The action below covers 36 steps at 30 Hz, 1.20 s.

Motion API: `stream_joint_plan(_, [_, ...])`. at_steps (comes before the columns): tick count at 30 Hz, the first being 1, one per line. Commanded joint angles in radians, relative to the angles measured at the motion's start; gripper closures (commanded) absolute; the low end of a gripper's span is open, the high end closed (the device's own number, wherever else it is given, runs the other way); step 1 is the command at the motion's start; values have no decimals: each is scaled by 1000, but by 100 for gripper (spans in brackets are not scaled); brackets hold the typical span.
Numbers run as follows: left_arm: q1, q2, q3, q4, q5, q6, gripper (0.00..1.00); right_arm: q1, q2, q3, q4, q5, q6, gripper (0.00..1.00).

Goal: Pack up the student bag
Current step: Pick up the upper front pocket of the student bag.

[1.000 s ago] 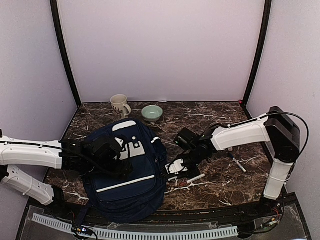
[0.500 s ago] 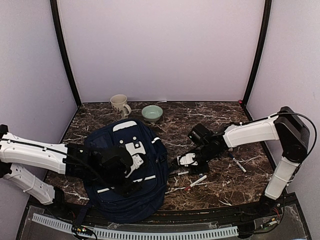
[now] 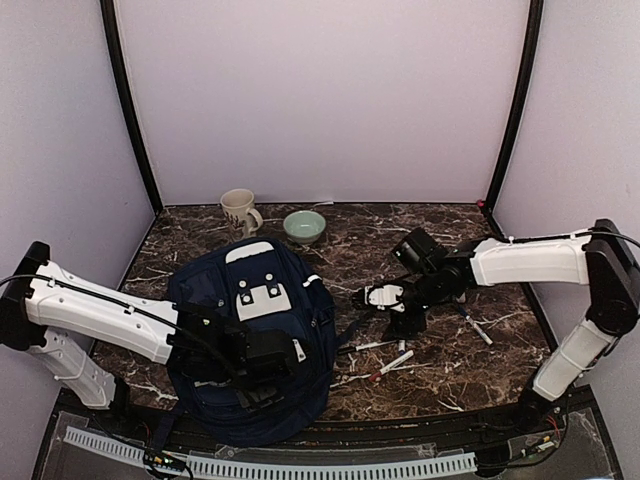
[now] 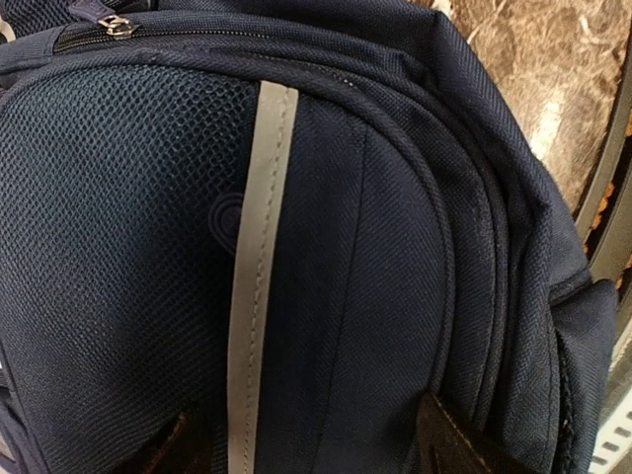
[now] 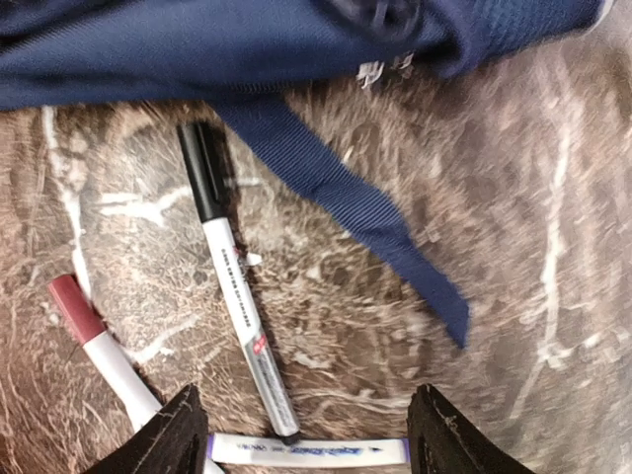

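The navy student bag (image 3: 250, 330) lies flat at the table's left centre and fills the left wrist view (image 4: 375, 247). That view shows its white stripe (image 4: 252, 276) and a zipper pull (image 4: 117, 25). My left gripper (image 3: 258, 372) (image 4: 316, 449) hovers open, close over the front pocket beside the stripe. To the right of the bag my right gripper (image 3: 398, 318) (image 5: 301, 439) is open and empty above the marble. Under it lie a black-capped marker (image 5: 232, 286), a red-capped marker (image 5: 99, 341) and a third marker (image 5: 306, 451). A loose blue strap (image 5: 346, 212) trails from the bag (image 5: 197, 39).
A cream mug (image 3: 240, 210) and a pale green bowl (image 3: 304, 226) stand at the back behind the bag. Two markers (image 3: 385, 355) lie by the bag's right side, and a pen (image 3: 478, 330) further right. A ribbed rail (image 3: 300, 466) runs along the near edge.
My right gripper has opened and drawn back to the right, away from the bag's edge. My left gripper has slid toward the near end of the bag, its jaws slightly narrower.
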<state>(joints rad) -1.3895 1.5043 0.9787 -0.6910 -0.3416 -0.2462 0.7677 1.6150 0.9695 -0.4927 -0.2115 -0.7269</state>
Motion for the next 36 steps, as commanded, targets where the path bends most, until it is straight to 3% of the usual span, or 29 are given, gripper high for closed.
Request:
stream_joint_plan(1, [-42,43,45,-151,-115,21,26,-22,-107,43,8,-13,83,17])
stream_joint_plan(2, [-52,42,54,-160,-117,24,25,-29,-126,45,20,-14,109,2])
stream_joint_plan(3, [-62,37,60,-164,-112,29,25,-40,-139,47,34,-20,137,0])
stream_joint_plan(7, [-83,15,53,-172,-151,5,17,-81,-191,40,130,10,299,0])
stream_joint_plan(11, [-96,41,49,-194,-208,-24,3,-82,-190,101,108,42,318,0])
stream_joint_plan(18, [-160,25,64,-115,-134,78,1,-82,-137,113,70,-102,339,4])
stream_joint_plan(23, [-187,60,163,-151,-166,96,4,-82,-109,100,62,-139,324,11])
stream_joint_plan(28, [-177,153,173,-295,-234,24,15,-82,-118,94,74,-149,324,15])
stream_joint_plan(36, [-171,110,149,-293,-259,-22,28,-82,-112,90,79,-155,323,18])
